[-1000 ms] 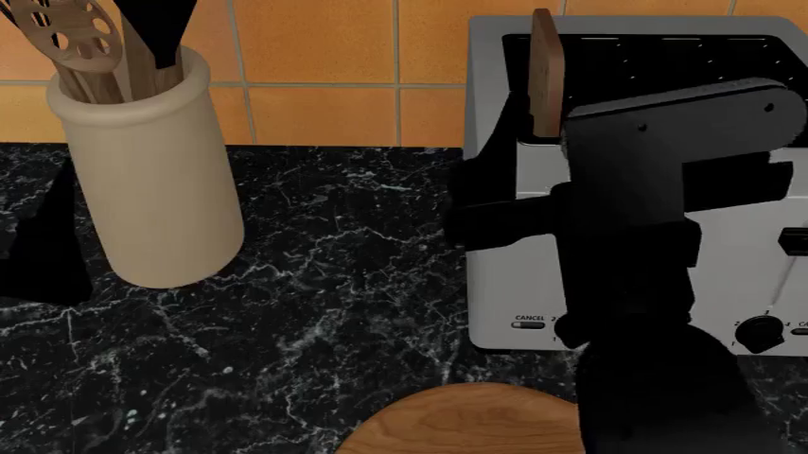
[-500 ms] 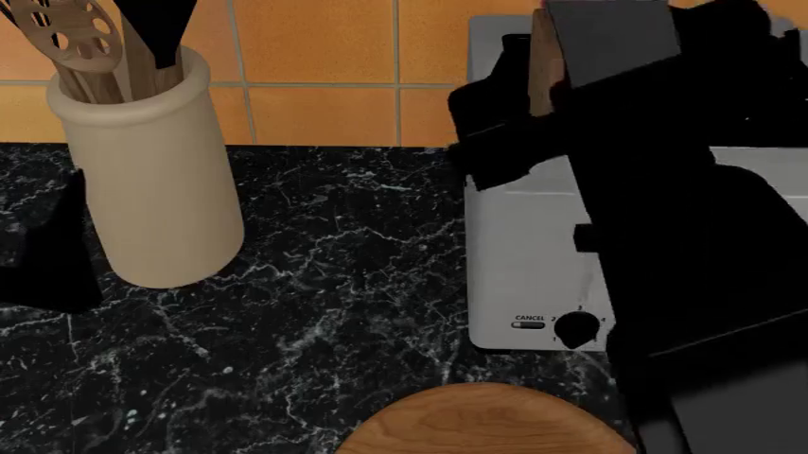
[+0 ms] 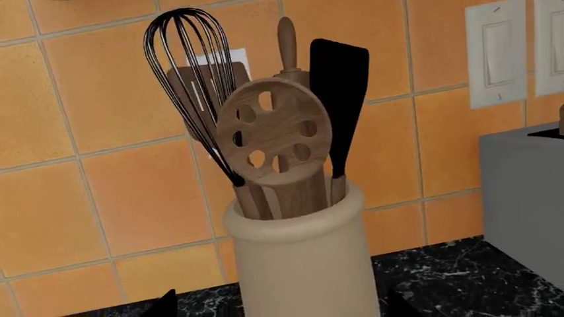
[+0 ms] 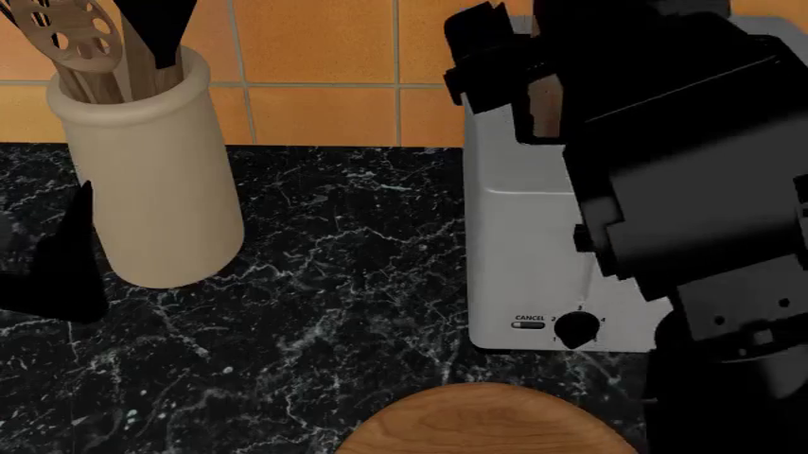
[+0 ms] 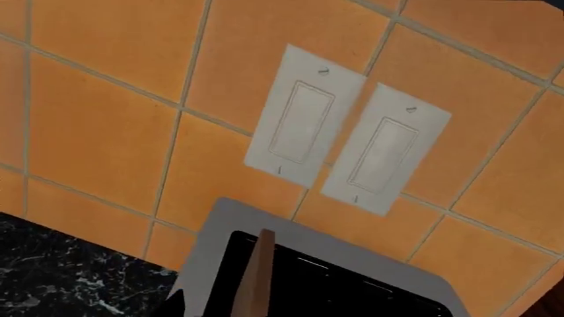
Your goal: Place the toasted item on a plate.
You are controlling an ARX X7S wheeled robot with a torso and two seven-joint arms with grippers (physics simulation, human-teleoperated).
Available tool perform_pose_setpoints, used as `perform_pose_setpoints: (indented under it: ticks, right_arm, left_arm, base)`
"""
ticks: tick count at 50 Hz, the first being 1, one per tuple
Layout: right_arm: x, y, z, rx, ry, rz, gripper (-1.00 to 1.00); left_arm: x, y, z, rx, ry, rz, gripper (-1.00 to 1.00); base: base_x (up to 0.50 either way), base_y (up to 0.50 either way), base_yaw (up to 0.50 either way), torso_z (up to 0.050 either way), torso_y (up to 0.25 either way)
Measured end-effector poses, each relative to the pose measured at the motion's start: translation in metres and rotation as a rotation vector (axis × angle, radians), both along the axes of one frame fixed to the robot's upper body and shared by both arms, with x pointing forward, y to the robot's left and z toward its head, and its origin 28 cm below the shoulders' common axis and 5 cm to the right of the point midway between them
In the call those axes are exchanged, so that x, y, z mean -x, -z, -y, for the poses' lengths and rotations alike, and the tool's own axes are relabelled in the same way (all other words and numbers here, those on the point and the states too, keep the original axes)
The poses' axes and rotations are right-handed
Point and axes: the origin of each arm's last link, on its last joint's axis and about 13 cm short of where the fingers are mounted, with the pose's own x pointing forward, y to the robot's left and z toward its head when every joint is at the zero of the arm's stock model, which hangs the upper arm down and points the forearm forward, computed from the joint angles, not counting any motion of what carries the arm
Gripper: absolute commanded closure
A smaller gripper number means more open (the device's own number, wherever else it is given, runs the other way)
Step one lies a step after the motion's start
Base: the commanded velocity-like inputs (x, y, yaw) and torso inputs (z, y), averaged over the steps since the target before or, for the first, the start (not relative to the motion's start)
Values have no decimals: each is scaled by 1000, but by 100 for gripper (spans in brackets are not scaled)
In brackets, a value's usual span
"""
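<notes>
**Right arm over the toaster, bread standing in its slot**

At the far left of the head view, the dark tip of the left claw [image 4: 57, 270] rests low over the black marble counter [image 4: 341, 284]; whether it is open or closed cannot be told, and it holds nothing visible. Just beside it stands a cream utensil crock [image 4: 151, 180], which the left wrist view shows holding a wire whisk [image 3: 189, 86], a slotted wooden spoon [image 3: 273, 135] and a black spatula [image 3: 339, 86].

Further right, the round wooden plate [image 4: 486, 421] lies at the counter's near edge, in front of the silver toaster [image 4: 524, 255].

The toasted item [image 5: 253, 277] stands upright in the toaster's slot. The right arm [image 4: 682, 170] covers most of the toaster from above; its claw's opening cannot be made out.
</notes>
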Motion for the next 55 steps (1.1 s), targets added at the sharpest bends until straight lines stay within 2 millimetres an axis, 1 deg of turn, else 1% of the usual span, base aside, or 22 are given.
perform_pose_setpoints:
  ticks: [10,24,55]
  right_arm:
    - [-17,4,-7,0,0,-43,-100]
    - [-33,14,-10,-10,18,-75,-100]
    - [-61,42,-9,-47,55,-123,-100]
  left_arm:
    - [0,5,-4,3,-8,-6,-100]
    - [-1,11,-6,0,-11,-17,-100]
    - [-1,16,-6,-4,-18,-34,-100]
  base:
    - [0,0,0,0,0]
    - [0,0,0,0,0]
    - [0,0,0,0,0]
